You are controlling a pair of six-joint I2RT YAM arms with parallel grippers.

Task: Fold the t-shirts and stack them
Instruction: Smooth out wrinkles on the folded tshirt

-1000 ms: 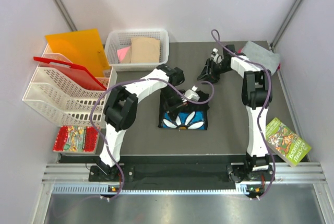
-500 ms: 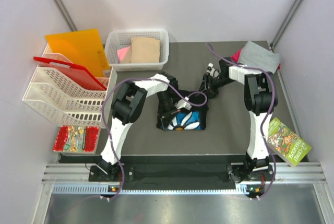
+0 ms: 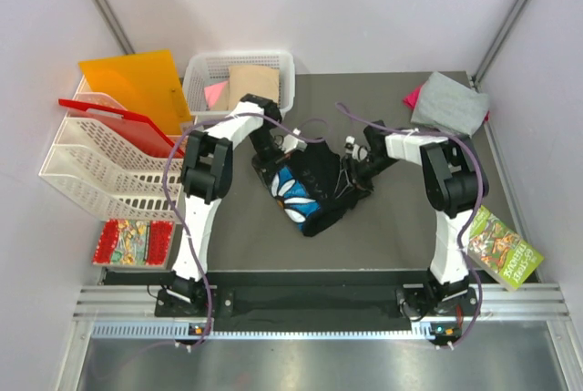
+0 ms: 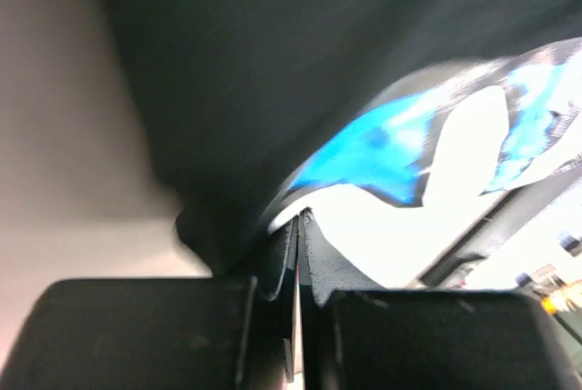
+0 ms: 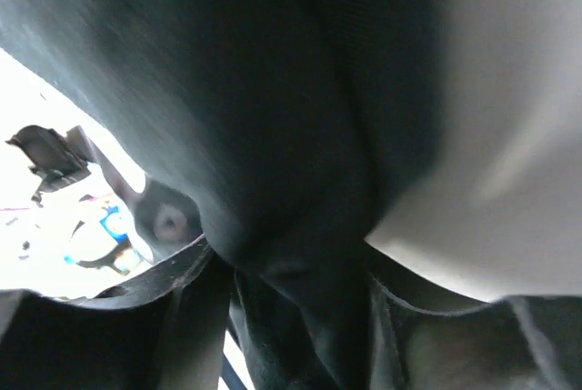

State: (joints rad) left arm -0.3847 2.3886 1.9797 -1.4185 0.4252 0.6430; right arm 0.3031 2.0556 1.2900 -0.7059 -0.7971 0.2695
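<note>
The black shirt (image 3: pixel 314 192) with the blue and white flower print is near the middle of the counter (image 3: pixel 401 227). It hangs in a loose bundle between the two arms, and its lower part seems to rest on the counter. It looks like the fold of this shirt is in progress, not the stacking: the cloth is gathered and not yet flat.

The left hand (image 3: pixel 278 159) holds the left upper edge. In the left wrist view its fingers (image 4: pixel 282 258) are pressed together with only a thin line between them, and the printed cloth comes out of that line, so it is clamped on the shirt. The right hand (image 3: pixel 349 175) is open around the right side. In the right wrist view a thick fold of black cloth fills the gap between the fingers (image 5: pixel 186 304), but the fingers are apart, so I judge it not clamped on the shirt.

The next move probably asks the left hand to lay the held edge down over the lower part and only then let go.

The grey shirt (image 3: pixel 448 104) lies at the far right corner, with a pink one (image 3: pixel 413 97) showing at its left edge. The tan shirt (image 3: pixel 253 87) is in the basket (image 3: pixel 239 60).
</note>
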